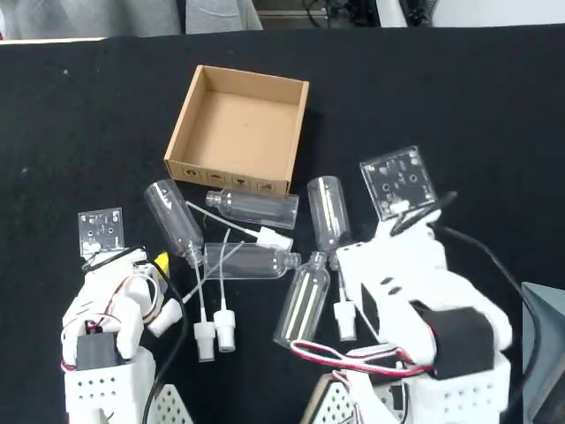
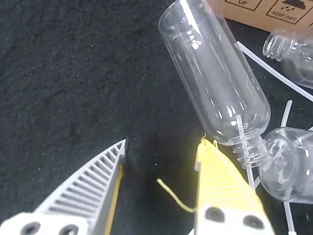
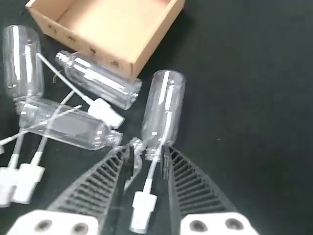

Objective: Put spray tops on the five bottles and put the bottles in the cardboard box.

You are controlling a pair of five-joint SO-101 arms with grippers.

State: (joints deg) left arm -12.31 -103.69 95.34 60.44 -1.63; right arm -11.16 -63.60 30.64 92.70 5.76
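Pose: hovering with right gripper (image 3: 146, 148) shut, above a bottle (image 3: 164, 107) neck. Hanging left gripper (image 2: 162, 143) spread beside another bottle (image 2: 215, 83).

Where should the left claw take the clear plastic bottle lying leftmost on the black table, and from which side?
Probably mid-body, from above, fingers across the round wall of the clear plastic bottle. It lies flat, its neck crowded by a second clear bottle and thin white tubes; the open left claw sits by that neck.

The bottles (image 1: 256, 208) are clear and the spray tops (image 1: 226, 329) white. The cardboard box (image 1: 228, 176) is plain tan; the counter (image 1: 441, 106) is black.
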